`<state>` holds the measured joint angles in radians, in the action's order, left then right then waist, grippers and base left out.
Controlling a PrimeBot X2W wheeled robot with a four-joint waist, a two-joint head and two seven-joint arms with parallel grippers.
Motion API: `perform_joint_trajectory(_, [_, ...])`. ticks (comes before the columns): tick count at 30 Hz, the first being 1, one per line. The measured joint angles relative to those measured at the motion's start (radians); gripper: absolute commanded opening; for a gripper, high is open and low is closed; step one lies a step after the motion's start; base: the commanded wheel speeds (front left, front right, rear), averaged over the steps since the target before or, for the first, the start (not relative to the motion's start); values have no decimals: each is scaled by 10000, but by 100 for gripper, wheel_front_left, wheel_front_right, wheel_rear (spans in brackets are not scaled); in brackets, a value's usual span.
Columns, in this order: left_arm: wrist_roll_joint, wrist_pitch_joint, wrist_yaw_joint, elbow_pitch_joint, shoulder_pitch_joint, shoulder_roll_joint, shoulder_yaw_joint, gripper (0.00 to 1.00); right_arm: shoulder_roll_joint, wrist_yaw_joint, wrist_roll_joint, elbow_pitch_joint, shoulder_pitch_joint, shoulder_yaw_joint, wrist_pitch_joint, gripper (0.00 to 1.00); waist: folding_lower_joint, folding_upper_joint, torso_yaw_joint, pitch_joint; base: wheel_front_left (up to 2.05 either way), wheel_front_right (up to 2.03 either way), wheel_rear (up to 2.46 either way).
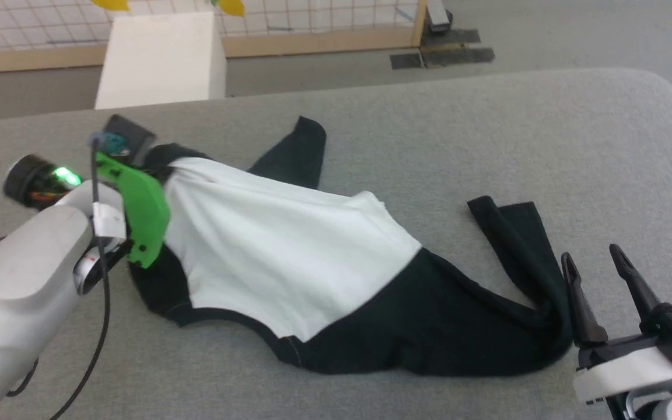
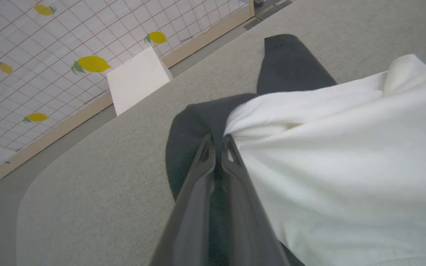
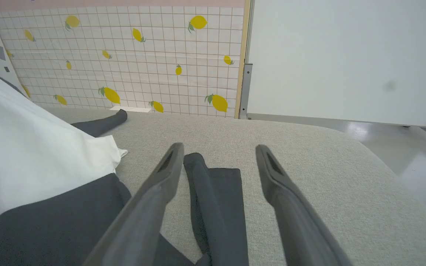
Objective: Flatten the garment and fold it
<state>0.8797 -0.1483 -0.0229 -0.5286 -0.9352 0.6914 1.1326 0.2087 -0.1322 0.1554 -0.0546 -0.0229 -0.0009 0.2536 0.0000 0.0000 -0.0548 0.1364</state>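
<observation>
The shirt [image 1: 289,251] lies bunched on the grey table [image 1: 487,128], white body up, with one black sleeve [image 1: 522,233] doubled over at our right. Our left gripper [image 2: 218,142] is pinched closed on the shirt's edge where white meets black. Our right gripper [image 1: 591,252] stands near that sleeve, jaws wide apart and holding nothing. To flatten well, we judge we should clamp the right side low, then draw both ends apart evenly so the cloth does not slip.
</observation>
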Motion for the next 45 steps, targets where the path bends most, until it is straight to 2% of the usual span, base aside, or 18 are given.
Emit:
perform_joint_trajectory(4, [-8,897,341,-1797,161,-414,-247,0,-6,0,-65,-31,321,105,23,100,0,0,-321,358,0,0,0])
perform_joint_trajectory(9, [88,1227,324,-3618,390,-928,-247,0,-12,-2,-67,-13,627,205,23,100,0,0,-702,838,0,0,0])
perform_joint_trajectory(13, [242,1327,-17,-4683,642,-1371,-215,0,-10,-2,-67,-21,655,163,23,100,0,0,-948,1149,0,0,0])
perform_joint_trajectory(14, [274,1388,-117,-4857,621,-1430,-224,100,-2,-2,-77,-33,655,142,23,100,0,0,-983,1188,0,0,0])
perform_joint_trajectory(18, [280,2564,-360,-5252,635,-1605,-345,100,61,-2,-88,-33,653,100,23,100,1,0,-978,1084,0,0,0])
perform_joint_trajectory(21, [209,3739,-174,-5298,645,-1743,-575,100,255,-2,-94,-35,643,36,23,100,0,0,-913,880,0,0,0])
perform_joint_trajectory(23, [-12,4017,447,-4684,642,-1724,-1133,100,621,-2,-90,-63,631,79,23,100,0,0,-754,615,0,0,0])
perform_joint_trajectory(25, [-435,4027,1058,-3365,684,-1567,-2100,100,1018,-2,-100,-8,637,209,23,100,0,0,-563,451,0,0,0])
perform_joint_trajectory(27, [-1106,4057,1979,-1634,1165,-1409,-3279,100,1436,0,-61,50,685,299,17,100,0,1,-293,260,0,0,0])
perform_joint_trajectory(30, [-2117,4065,3018,608,2875,-1248,-4838,100,2167,-2,75,159,980,953,-387,100,0,0,53,-10,0,0,0])
perform_joint_trajectory(32, [-2685,4063,3453,1732,4097,-1279,-5871,100,2748,-2,403,263,1274,1639,-901,100,0,0,259,-157,0,0,0])
perform_joint_trajectory(34, [-3492,4063,4044,2915,5261,-1523,-6817,100,3333,0,895,370,1608,2351,-1488,100,0,0,466,-305,0,0,0])
perform_joint_trajectory(36, [-4243,4065,4406,3797,6088,-1847,-7467,100,3914,0,1457,447,1881,3127,-2176,100,0,0,640,-411,0,0,0])
perform_joint_trajectory(38, [-4905,4067,4550,4527,6857,-2286,-7984,100,4614,-2,2086,543,2098,3988,-3020,100,0,0,829,-505,0,0,0])
perform_joint_trajectory(45, [-6395,4065,4192,5545,8498,-3427,-9311,100,6211,-2,4353,773,2610,5716,-6426,100,0,0,1290,-687,0,0,0])
